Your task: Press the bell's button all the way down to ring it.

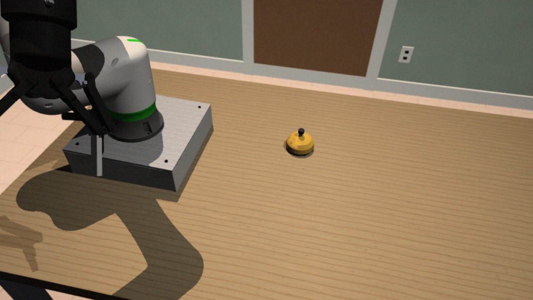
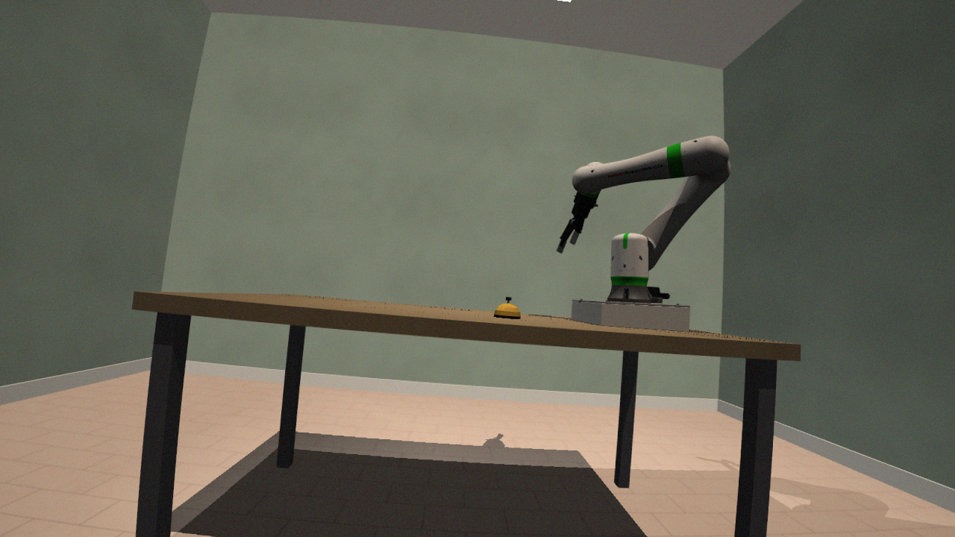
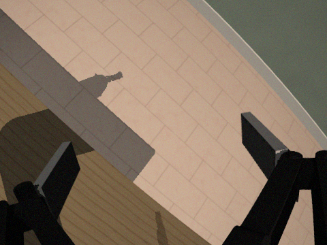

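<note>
Green walls (image 2: 433, 166) and a tiled floor (image 2: 401, 414) surrounded a wooden table (image 1: 372, 223) on dark legs (image 2: 163, 414). On the far wall in the top view sat a brown panel (image 1: 316, 33) and an outlet (image 1: 405, 54). No containers showed in any view; only two things stood on the table. First, the bell (image 1: 300, 143), yellow dome, dark button (image 1: 300, 131) standing up on top, sat upright near the table's middle, well apart from the arm. In the exterior view the bell (image 2: 507, 310) was left of the base (image 2: 668, 319), with nothing touching it. Second, the grey base (image 1: 186, 123) carried the white arm (image 2: 641, 166) with green bands. The arm folded back over its base, and the gripper (image 2: 566, 242) hung high above the table, between bell and base, tilted down and to the left in that view. The gripper (image 3: 159, 159) was spread fully wide and held nothing; the wrist view showed the two dark fingers far apart with only floor and a table corner between them. The wrist view looked past the table edge at the floor, where a bell-shaped shadow (image 3: 102, 83) fell on the tiles. The bell itself was out of the wrist view. The arm's shadow (image 1: 111, 208) lay across the table near the base in the top view.
</note>
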You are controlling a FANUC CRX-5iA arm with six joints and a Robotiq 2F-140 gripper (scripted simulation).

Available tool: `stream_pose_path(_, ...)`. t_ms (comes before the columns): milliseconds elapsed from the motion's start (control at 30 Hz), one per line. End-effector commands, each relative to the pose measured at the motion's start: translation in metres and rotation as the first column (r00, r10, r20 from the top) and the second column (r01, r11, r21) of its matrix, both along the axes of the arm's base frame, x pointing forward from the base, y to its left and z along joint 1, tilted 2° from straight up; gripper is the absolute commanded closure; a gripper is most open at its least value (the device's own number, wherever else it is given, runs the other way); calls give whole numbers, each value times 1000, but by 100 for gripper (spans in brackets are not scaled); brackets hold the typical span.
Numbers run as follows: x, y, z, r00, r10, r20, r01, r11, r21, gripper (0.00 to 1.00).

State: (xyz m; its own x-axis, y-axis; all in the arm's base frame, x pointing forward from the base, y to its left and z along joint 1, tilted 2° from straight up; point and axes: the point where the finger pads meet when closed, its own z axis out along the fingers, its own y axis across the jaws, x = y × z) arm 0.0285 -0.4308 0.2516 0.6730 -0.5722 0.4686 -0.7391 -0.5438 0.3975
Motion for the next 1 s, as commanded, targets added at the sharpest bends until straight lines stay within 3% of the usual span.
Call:
stream_pose_path(0, 0, 0, 0, 1000, 0, 0, 0, 1000, 0, 0)
stream_pose_path(633, 4, 0, 0, 1000, 8, 0, -8, 1000, 4, 0)
stream_pose_path(967, 107, 15, -20, 982, 191, 0, -190, 976, 103, 0)
